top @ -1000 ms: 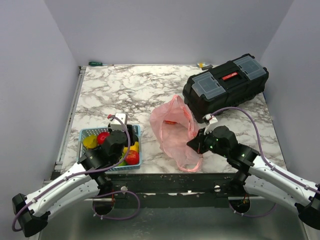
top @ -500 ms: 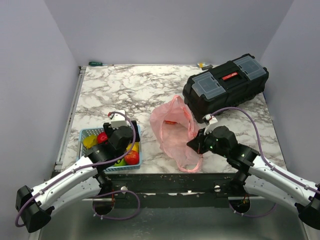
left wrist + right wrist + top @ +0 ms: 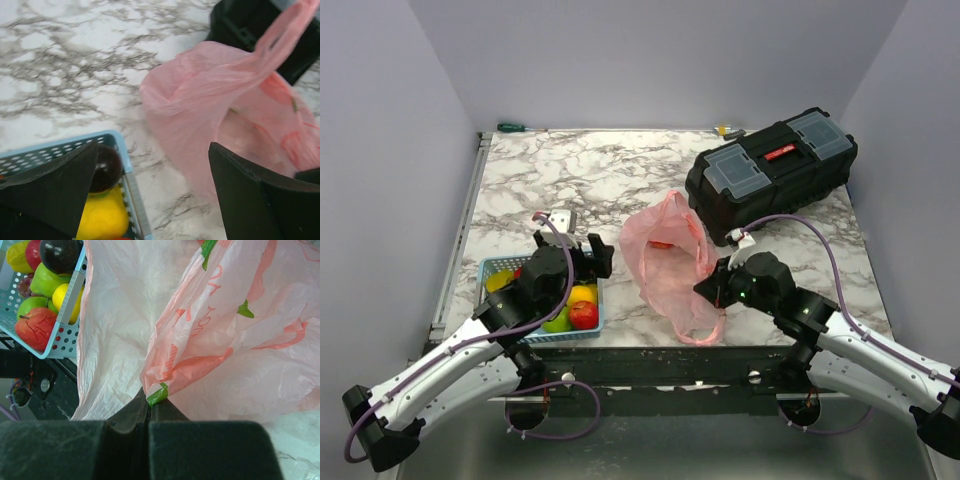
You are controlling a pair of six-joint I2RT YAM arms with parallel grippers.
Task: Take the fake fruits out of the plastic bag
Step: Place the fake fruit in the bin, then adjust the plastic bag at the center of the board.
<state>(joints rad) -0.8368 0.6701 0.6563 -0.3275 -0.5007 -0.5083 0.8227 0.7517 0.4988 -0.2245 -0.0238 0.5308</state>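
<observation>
Now the left gripper still hangs over the right edge of the light blue basket. It points empty, wide-spread jaws toward the pink plastic bag. I judge one delivery finished and the next reach beginning. Several fake fruits already sit in the basket. The bag lies between the basket and the black toolbox, just right of the left gripper, near but not touching. The right gripper stays pinched on the bag's edge. An orange-red shape, possibly another fruit, shows through the film.
</observation>
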